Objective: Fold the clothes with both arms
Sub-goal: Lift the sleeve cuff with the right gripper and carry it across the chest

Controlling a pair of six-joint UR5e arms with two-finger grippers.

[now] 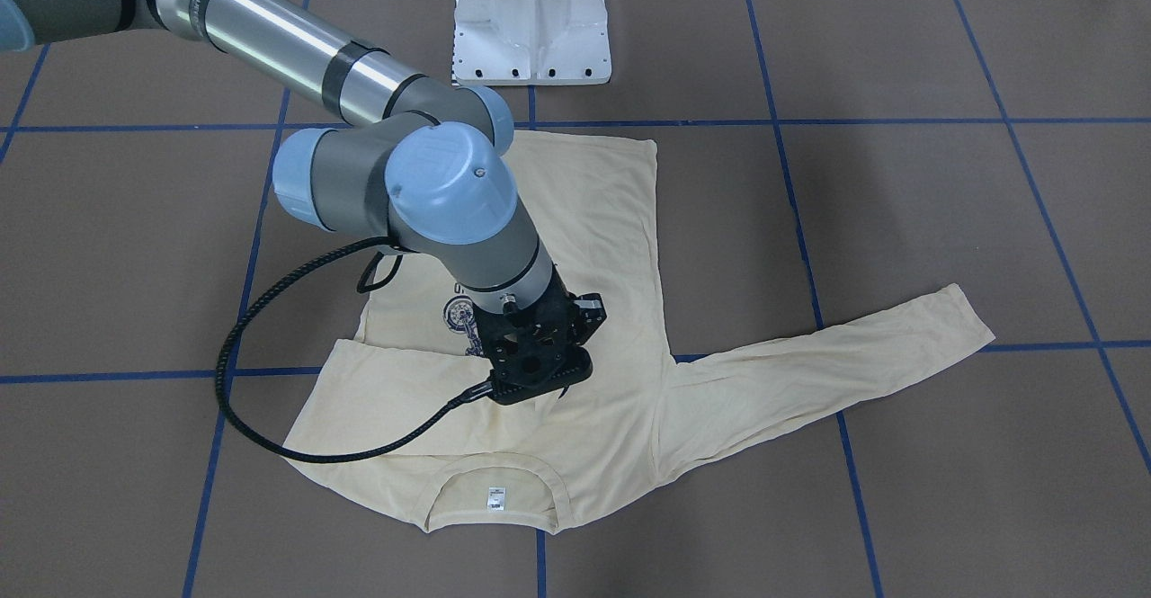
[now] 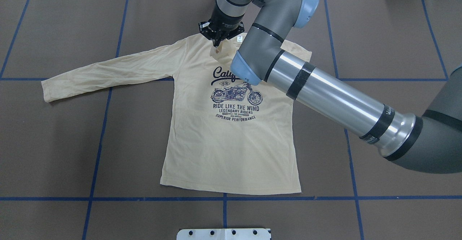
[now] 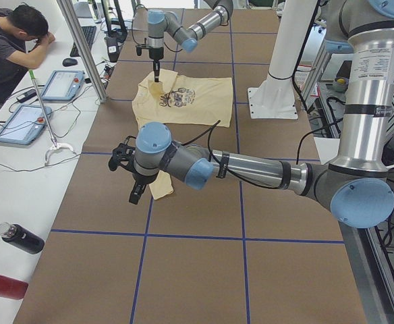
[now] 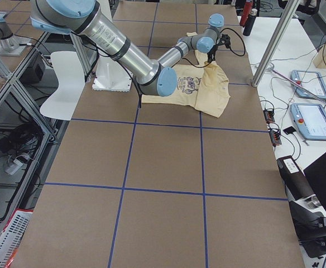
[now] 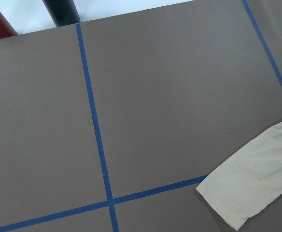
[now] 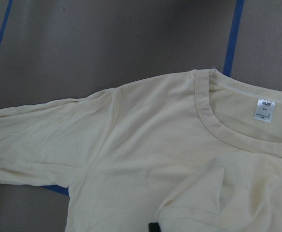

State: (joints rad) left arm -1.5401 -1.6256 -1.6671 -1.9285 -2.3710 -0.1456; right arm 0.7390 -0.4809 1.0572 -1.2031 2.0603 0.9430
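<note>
R claw [image 2: 218,44] pinches sleeve cuff [image 2: 216,51] of shirt [image 2: 231,149] near collar [image 6: 206,118]. Lay it flat across chest, no bunching. L claw [image 3: 136,194]: empty; open or closed, can't tell.

Cream shirt [image 2: 231,153] lies print-up, one sleeve folded over its chest.

shirt [image 2: 231,153] print "RIDE LIKE THE WIND", "LEGENDARY RIDERS", "1976", neck tag [image 6: 265,111] perhaps "SIZE"

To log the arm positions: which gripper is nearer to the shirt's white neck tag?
Right. The right gripper is over the shirt just by the collar, close to the neck tag. The left gripper is far off, near the cuff of the outstretched sleeve.
</note>
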